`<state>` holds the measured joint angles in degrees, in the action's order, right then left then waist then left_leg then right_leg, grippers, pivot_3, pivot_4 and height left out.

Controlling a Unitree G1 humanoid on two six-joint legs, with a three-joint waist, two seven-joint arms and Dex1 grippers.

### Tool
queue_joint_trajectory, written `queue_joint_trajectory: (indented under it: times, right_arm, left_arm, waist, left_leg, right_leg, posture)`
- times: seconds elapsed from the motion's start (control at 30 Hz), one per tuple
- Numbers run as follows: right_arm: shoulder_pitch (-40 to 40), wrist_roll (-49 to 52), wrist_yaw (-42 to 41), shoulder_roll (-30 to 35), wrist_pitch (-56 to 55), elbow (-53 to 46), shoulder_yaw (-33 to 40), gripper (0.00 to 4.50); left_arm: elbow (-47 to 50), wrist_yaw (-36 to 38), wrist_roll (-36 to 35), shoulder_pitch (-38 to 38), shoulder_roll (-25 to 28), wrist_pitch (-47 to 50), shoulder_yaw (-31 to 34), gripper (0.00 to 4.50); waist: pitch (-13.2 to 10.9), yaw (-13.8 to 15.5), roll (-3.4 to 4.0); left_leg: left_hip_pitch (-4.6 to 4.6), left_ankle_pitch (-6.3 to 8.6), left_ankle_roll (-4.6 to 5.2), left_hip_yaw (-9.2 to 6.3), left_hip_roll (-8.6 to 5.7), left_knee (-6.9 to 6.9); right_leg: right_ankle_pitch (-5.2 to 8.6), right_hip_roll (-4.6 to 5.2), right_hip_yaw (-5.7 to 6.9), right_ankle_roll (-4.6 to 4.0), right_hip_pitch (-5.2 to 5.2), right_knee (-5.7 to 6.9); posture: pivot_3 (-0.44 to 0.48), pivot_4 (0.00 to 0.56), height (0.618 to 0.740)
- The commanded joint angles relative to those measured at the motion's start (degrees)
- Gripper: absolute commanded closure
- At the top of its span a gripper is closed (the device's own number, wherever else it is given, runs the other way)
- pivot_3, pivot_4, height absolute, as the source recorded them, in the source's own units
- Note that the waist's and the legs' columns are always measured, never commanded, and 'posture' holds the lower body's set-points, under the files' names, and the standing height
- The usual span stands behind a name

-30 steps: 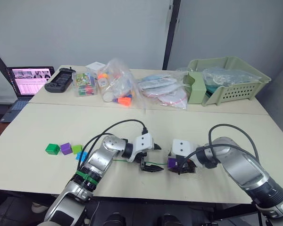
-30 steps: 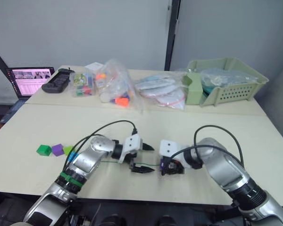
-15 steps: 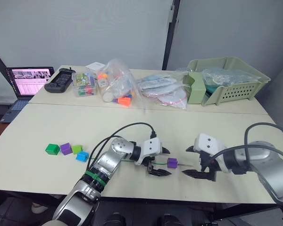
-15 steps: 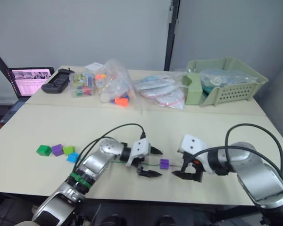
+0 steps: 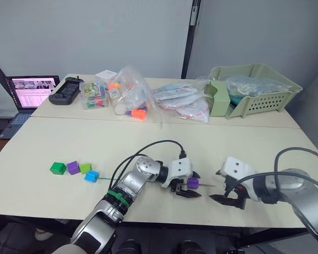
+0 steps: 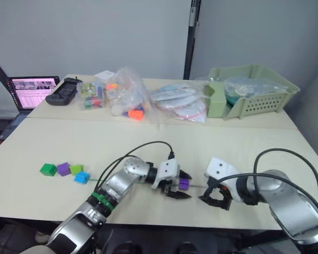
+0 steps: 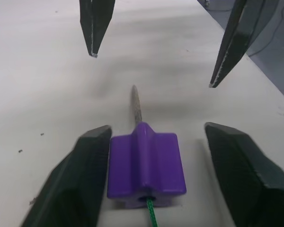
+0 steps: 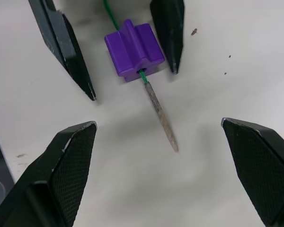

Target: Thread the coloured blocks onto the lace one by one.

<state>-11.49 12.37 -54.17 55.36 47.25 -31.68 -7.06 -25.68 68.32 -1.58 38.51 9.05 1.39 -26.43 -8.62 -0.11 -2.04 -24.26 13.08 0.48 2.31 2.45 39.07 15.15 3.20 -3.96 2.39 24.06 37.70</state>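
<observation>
Between the spread left end effector (image 7: 146, 156) and spread right end effector (image 8: 156, 184), a purple block (image 7: 146, 165) hides part of the lace (image 8: 158, 111).

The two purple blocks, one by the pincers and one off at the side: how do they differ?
The purple block by the pincers is threaded on the green lace, whose grey tip pokes out beyond it; the other purple block has the lace through it too. The one by the pincers lies alone between the open left pincer fingers; the other sits in a row with the green, lime and blue blocks. Both rest on the table and look alike.
</observation>
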Motion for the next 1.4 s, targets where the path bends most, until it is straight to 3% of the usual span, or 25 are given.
queue_joint_trajectory:
  times: [0.03,0.1,0.37,0.83,0.97,1.4]
  right_arm:
    - [-1.90,-0.99,-0.72,0.31,-3.59,1.25,-1.65,0.00]
    - [-3.14,-1.56,-1.54,0.27,-5.07,2.93,-3.49,0.00]
    - [-7.85,-4.18,-4.71,-1.71,-10.54,11.07,-10.36,0.00]
    - [-6.23,-4.26,-6.04,-3.50,-10.08,16.04,-11.01,4.49]
    - [-6.39,-4.16,-5.78,-3.94,-9.93,15.84,-10.82,4.50]
    - [-9.04,-2.78,-5.96,-3.67,-7.19,13.15,-8.66,4.50]
  left_arm:
    - [2.06,0.46,0.17,0.75,0.35,-0.54,0.03,2.82]
    - [2.67,0.53,0.31,0.42,0.97,-0.45,-0.01,3.10]
    - [4.13,0.32,0.17,-0.30,1.71,0.38,0.14,3.10]
    - [5.98,-0.25,-1.53,-0.50,1.92,0.47,2.05,3.10]
    - [6.17,-0.44,-1.83,-0.46,2.28,0.46,2.46,3.10]
    - [7.02,0.34,-2.32,-1.32,5.37,0.73,3.84,3.10]
  waist:
    - [0.00,-0.01,0.00]
    - [0.00,0.10,0.00]
    - [0.00,0.10,0.00]
    - [0.01,0.03,-0.02]
    - [0.01,-0.11,-0.02]
    - [0.01,-0.09,-0.02]
  left_leg:
    - [-0.01,0.00,0.00,-0.01,0.00,0.00]
    - [-0.03,0.00,0.00,-0.02,-0.01,0.00]
    - [-0.03,0.00,0.00,-0.01,-0.01,0.00]
    - [0.40,0.00,0.00,-0.02,0.01,0.01]
    - [0.82,0.01,0.00,-0.01,0.02,-0.05]
    - [0.73,0.01,-0.01,-0.01,0.02,-0.07]
  right_leg:
    - [0.00,0.00,0.00,0.00,0.01,-0.01]
    - [0.00,0.01,0.01,0.00,0.00,-0.03]
    - [0.00,0.01,0.01,0.00,0.00,-0.02]
    - [0.00,0.00,0.03,0.00,-0.47,-0.04]
    - [0.01,0.00,0.05,0.01,-0.92,-0.17]
    - [0.01,0.02,0.05,0.01,-0.84,-0.20]
  posture:
    - [0.000,0.150,0.732]
    - [0.000,0.150,0.732]
    - [0.000,0.150,0.732]
    - [0.000,0.150,0.732]
    - [0.000,0.150,0.732]
    - [0.000,0.150,0.732]
